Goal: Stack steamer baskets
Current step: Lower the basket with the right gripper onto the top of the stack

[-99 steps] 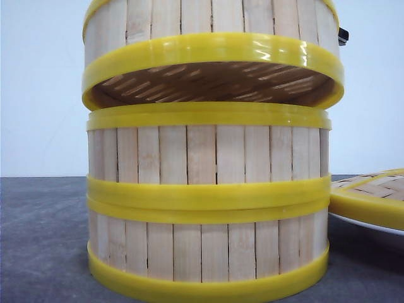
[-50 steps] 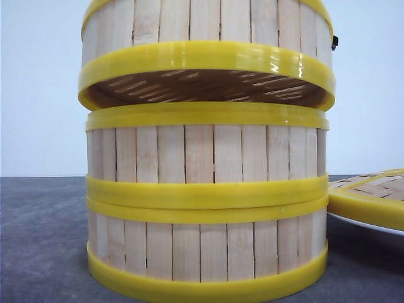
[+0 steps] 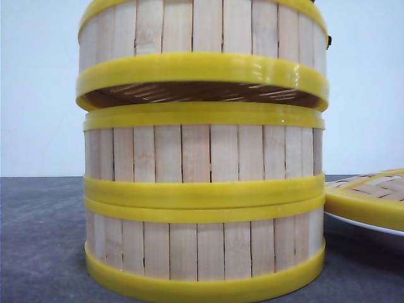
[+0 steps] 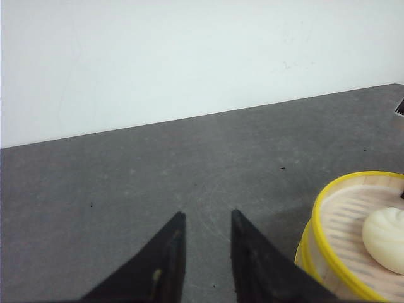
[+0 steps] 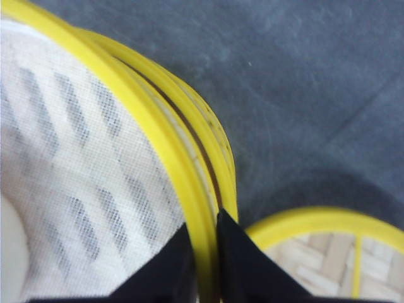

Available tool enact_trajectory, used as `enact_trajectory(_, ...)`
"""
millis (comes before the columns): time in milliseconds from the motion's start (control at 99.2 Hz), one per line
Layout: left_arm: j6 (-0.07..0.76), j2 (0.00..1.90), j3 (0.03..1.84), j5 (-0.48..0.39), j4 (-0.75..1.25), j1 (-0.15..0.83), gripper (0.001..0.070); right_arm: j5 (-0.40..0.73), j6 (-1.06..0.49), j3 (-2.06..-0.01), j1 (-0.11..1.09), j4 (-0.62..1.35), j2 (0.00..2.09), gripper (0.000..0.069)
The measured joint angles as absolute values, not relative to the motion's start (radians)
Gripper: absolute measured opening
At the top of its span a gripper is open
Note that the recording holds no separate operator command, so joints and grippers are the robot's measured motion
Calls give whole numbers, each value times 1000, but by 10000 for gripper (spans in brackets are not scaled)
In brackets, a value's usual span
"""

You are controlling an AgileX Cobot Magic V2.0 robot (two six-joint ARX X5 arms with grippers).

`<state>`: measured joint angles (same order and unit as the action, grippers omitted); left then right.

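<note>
Two steamer baskets stand stacked on the dark table, one [image 3: 202, 154] on top of the other [image 3: 202, 252]. A third steamer basket [image 3: 202, 38] hangs just above them, a thin gap showing under its bottom rim. My right gripper [image 5: 203, 237] is shut on that basket's yellow top rim [image 5: 158, 139], one finger inside over a white mesh liner [image 5: 76, 158], one outside. My left gripper [image 4: 207, 218] is open over bare table, off to the side of the baskets [image 4: 328, 211]. A white bun [image 4: 385, 230] lies in the top one.
A flat woven lid with a yellow rim [image 3: 366, 199] rests on a white plate [image 3: 363, 226] right of the stack; the lid [image 5: 322, 252] also shows beside my right fingers. A pale wall stands behind the table.
The held basket has shifted left and come lower, so the gap above the stack has narrowed and it sits more squarely over the two below.
</note>
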<state>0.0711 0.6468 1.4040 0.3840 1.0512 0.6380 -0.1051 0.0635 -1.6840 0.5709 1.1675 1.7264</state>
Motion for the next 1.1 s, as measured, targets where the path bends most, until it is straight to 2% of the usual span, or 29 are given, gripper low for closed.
enact_trajectory(343,71,647,1404,384,1050,638,111,-81,83,-1682,574,1156,1727,21)
enact_trajectory(837,71,647,1404,384,1040,638,111,-86,82,-1688,567,1313,1720,19)
enact_trajectory(1099,71,647,1404,384,1040,638,111,-68,83,-1688,566,1285,1720,19)
